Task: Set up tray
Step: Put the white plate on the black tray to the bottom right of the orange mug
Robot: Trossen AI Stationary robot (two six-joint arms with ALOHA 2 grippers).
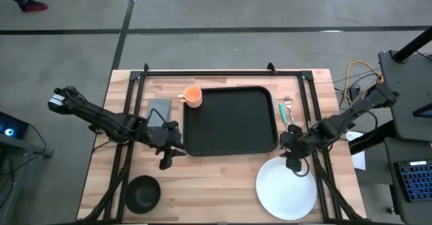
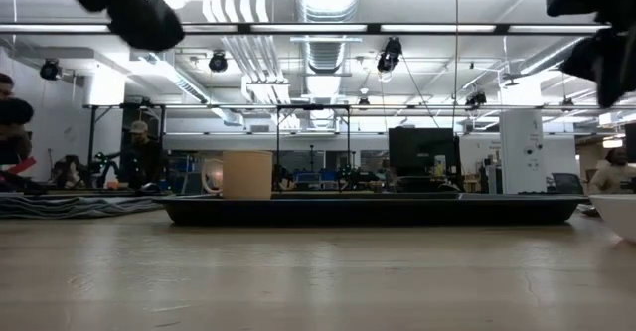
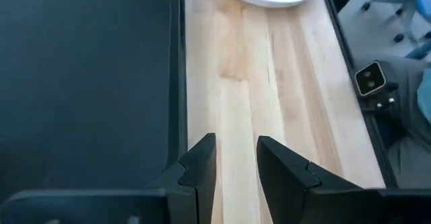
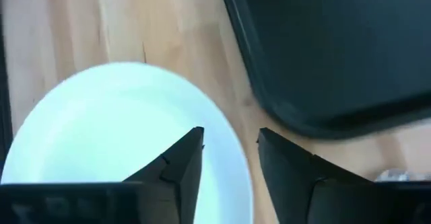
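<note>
The black tray [image 1: 233,120] lies flat in the middle of the table, also seen in the low view [image 2: 368,209]. An orange cup [image 1: 193,96] stands upright at its far left corner; whether on the tray or beside it, I cannot tell. A white plate [image 1: 286,188] rests on the wood near the right near corner. My left gripper [image 1: 167,154] hovers open over bare wood [image 3: 236,140] just off the tray's near left corner. My right gripper [image 1: 295,161] hovers open above the plate's far rim [image 4: 231,133], beside the tray's near right corner [image 4: 316,116].
A grey folded napkin [image 1: 158,110] lies left of the tray. A black bowl [image 1: 143,191] sits near the left near corner. A fork and a utensil with a green handle [image 1: 285,110] lie right of the tray. Bare wood [image 1: 216,184] lies between bowl and plate. People show in the room behind.
</note>
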